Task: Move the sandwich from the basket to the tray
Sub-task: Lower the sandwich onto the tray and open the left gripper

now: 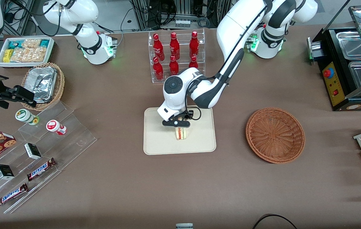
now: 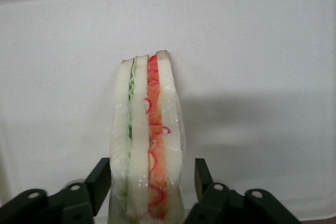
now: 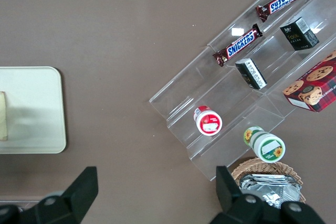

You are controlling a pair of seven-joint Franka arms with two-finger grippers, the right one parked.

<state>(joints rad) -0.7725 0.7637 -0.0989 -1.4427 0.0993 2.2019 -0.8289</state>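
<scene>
The sandwich [image 1: 181,133] [image 2: 149,135] stands upright on edge on the cream tray [image 1: 158,146] [image 2: 262,51], near the tray's middle. It is a wrapped white-bread wedge with green and red-orange filling. My left gripper [image 1: 180,124] [image 2: 151,174] hovers right over it, open, one finger on each side. A narrow gap shows between the sandwich and one finger [image 2: 201,174]. The reddish-brown wicker basket [image 1: 275,135] lies empty beside the tray, toward the working arm's end of the table. The right wrist view shows the tray's corner [image 3: 31,108] and a sliver of the sandwich [image 3: 3,115].
A clear rack of red bottles [image 1: 175,54] stands just past the tray, farther from the front camera. A stepped acrylic shelf with snacks [image 1: 40,149], a tan basket of foil trays [image 1: 44,84] and a white snack bin [image 1: 24,51] sit toward the parked arm's end. A black food warmer [image 1: 349,63] stands at the working arm's end.
</scene>
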